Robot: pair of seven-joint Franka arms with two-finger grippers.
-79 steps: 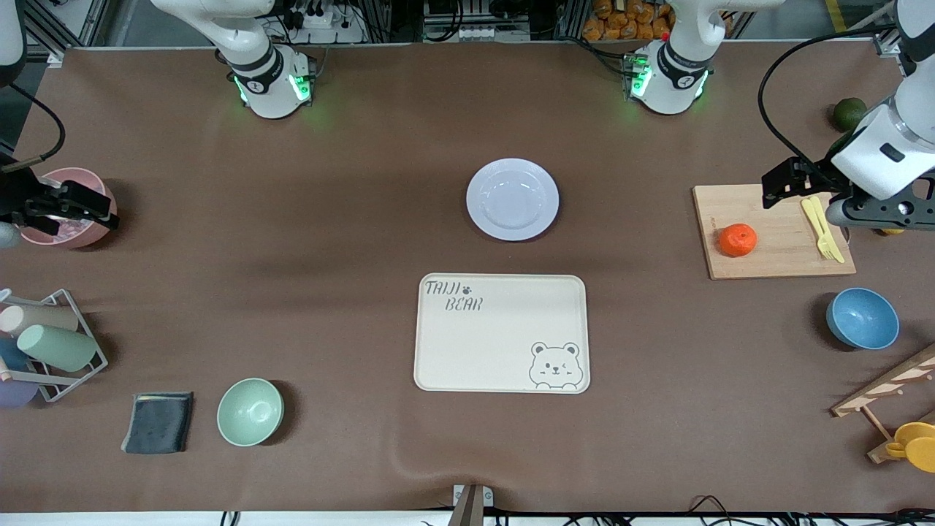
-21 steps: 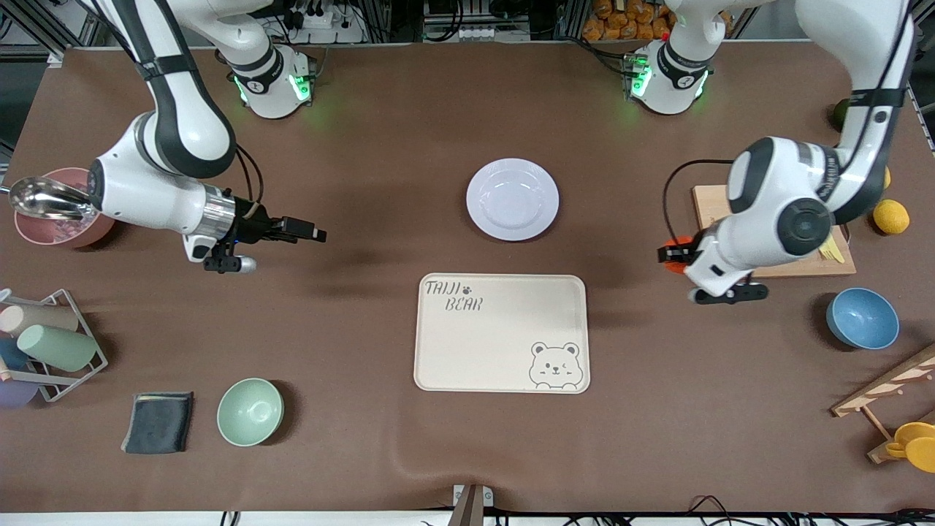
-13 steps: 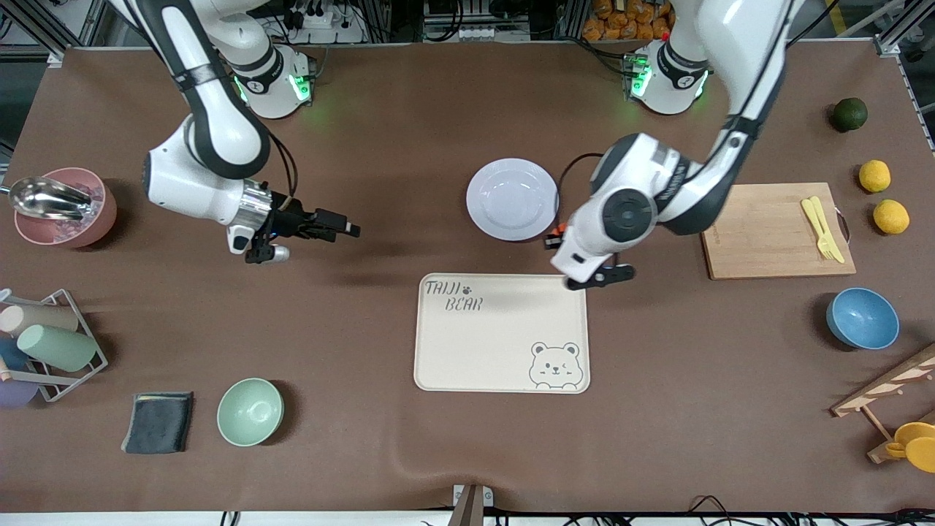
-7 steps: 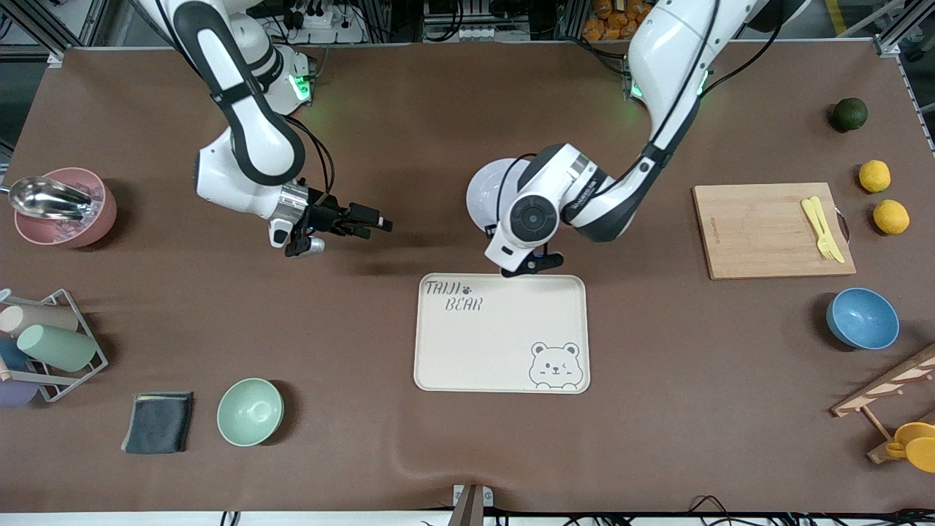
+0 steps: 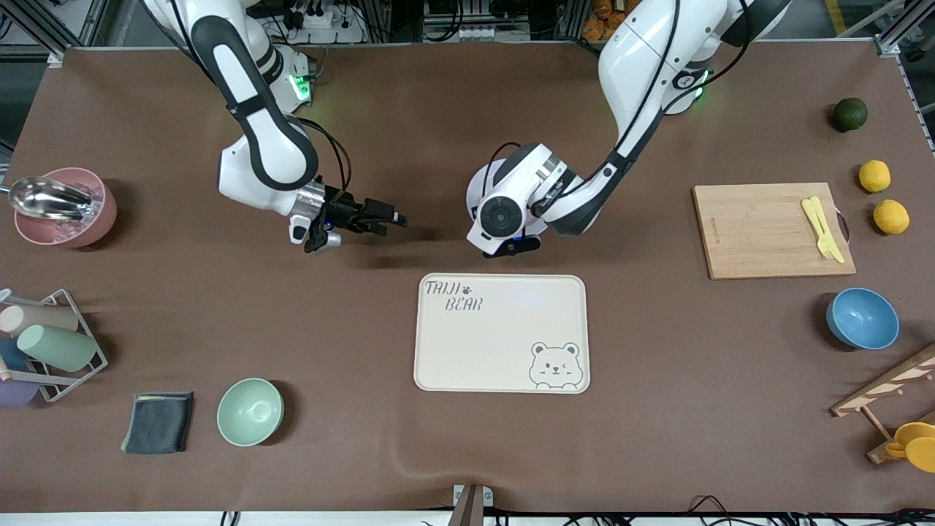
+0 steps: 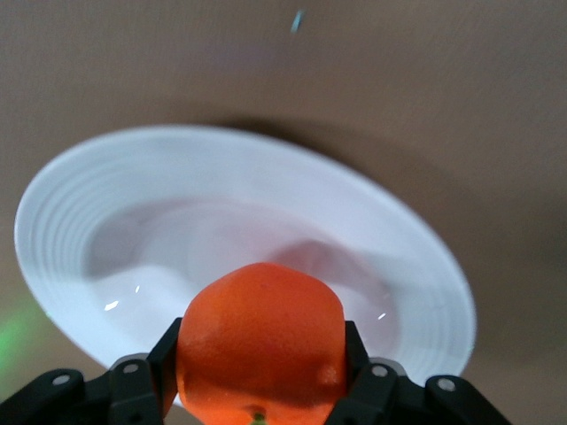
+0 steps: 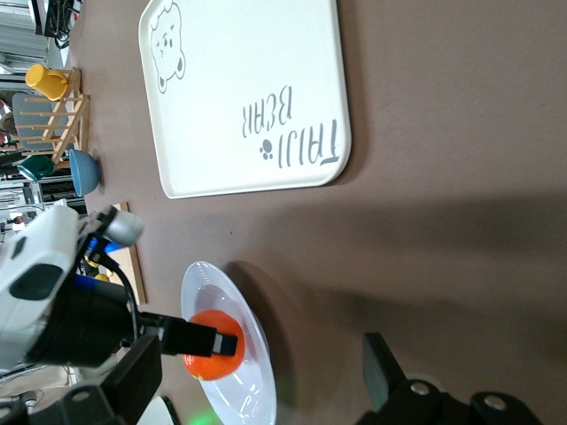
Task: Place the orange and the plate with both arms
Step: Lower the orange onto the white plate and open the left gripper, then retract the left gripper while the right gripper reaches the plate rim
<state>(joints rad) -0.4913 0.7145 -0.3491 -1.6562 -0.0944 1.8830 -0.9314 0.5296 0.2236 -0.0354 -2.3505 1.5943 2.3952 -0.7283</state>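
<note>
My left gripper (image 6: 261,359) is shut on the orange (image 6: 259,328), a small bright orange-red fruit. It holds the orange just over the middle of the pale lavender-white plate (image 6: 115,204). In the front view the left arm's wrist (image 5: 504,212) covers most of the plate (image 5: 476,183) and hides the orange. My right gripper (image 5: 387,218) is open and empty over bare table beside the plate, toward the right arm's end. The right wrist view shows the plate (image 7: 252,372), the orange (image 7: 205,367) and my right gripper (image 7: 261,354).
The cream bear-print tray (image 5: 500,332) lies nearer the camera than the plate. A cutting board (image 5: 760,234) with yellow cutlery, a blue bowl (image 5: 862,318), two yellow fruits and a dark green fruit (image 5: 849,113) are at the left arm's end. A mint bowl (image 5: 250,411) and a pink bowl (image 5: 66,208) are at the right arm's end.
My left gripper has carried the orange from the cutting board across to over the plate. My right gripper has moved from the pink bowl toward the plate.
</note>
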